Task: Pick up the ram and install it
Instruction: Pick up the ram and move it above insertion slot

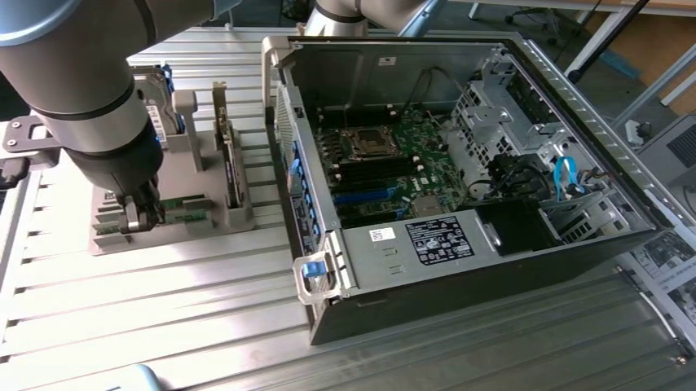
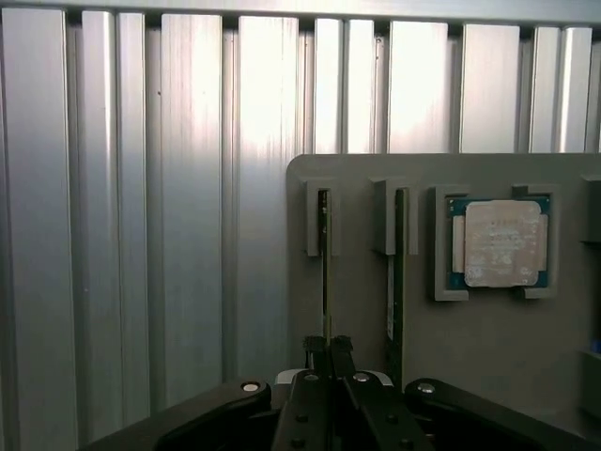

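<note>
Hand [image 2: 329, 344] pinches ram [image 2: 325, 263], near end hidden.

The grey-and-black robot arm [image 1: 93, 114] is angling down at the exterior view's left, its black metal pincer [image 1: 138, 221] pointing downward, fingers [image 2: 316, 362] pressing together.

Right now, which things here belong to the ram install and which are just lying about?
Job: ram, jaws shut on it; motherboard; open computer case.
Lying about: second look-alike stick; processor chip.
</note>
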`<state>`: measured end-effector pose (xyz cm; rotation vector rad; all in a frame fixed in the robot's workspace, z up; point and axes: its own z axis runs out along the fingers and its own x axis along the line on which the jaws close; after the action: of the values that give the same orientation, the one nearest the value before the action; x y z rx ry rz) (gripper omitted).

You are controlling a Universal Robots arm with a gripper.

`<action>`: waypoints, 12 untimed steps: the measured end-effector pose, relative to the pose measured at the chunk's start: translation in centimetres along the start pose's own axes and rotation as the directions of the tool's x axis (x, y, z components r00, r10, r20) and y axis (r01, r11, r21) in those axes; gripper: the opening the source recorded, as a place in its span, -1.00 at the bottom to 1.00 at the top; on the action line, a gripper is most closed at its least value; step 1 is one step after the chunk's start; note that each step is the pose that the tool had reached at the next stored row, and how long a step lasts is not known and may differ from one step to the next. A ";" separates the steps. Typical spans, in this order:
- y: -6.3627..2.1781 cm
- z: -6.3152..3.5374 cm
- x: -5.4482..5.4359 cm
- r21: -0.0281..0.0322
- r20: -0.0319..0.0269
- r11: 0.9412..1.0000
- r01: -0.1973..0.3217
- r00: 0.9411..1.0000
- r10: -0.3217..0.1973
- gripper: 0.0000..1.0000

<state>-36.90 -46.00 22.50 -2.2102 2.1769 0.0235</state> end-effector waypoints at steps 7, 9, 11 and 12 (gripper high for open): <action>0.00 -0.39 0.0 0.000 0.000 1.000 0.000 1.000 0.000 -0.76; -0.01 -0.56 0.0 0.000 0.000 1.000 0.000 1.000 0.000 -0.76; -0.01 -0.70 0.0 0.000 0.000 1.000 0.000 1.000 0.000 -0.76; -0.01 -0.80 0.0 0.000 0.000 1.000 0.000 1.000 0.000 -0.76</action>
<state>-36.91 -46.00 23.30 -2.2102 2.1769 0.0234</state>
